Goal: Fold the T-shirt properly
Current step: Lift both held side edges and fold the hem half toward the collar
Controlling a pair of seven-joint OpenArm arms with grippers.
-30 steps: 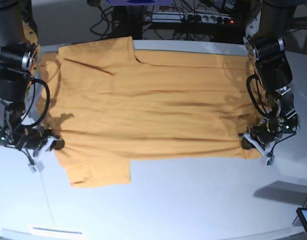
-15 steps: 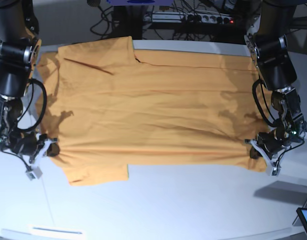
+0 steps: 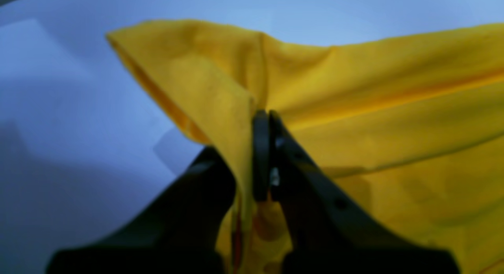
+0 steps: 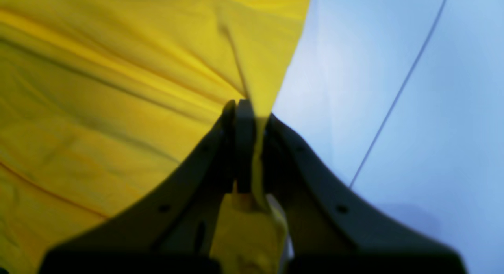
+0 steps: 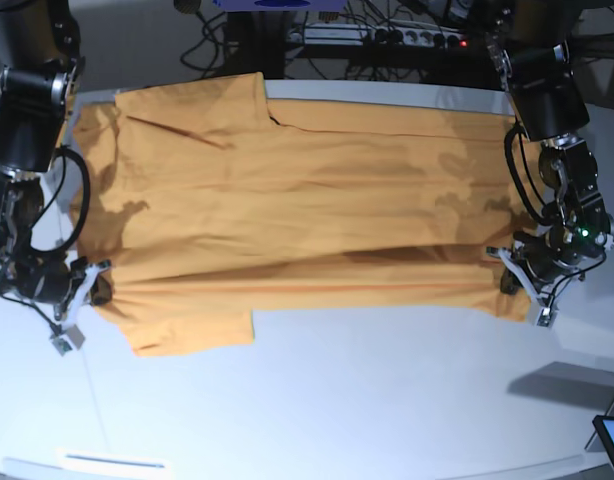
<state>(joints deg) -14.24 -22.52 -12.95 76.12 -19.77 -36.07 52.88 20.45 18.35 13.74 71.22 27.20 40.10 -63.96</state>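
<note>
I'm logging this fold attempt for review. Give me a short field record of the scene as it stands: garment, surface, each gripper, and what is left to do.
garment: orange-yellow T-shirt, spread flat, lengthwise across the table
surface: white table
left gripper: shut on the T-shirt's near edge
right gripper: shut on the T-shirt's near edge, opposite end
near edge: pinched at both ends
fold: not yet made

Base view looks down from high opposite the arms, taking in the whole table (image 5: 367, 400) and T-shirt (image 5: 287, 210). Each wrist view sits close behind its own fingers, facing along them, blurred. All three share the shirt's near edge.
</note>
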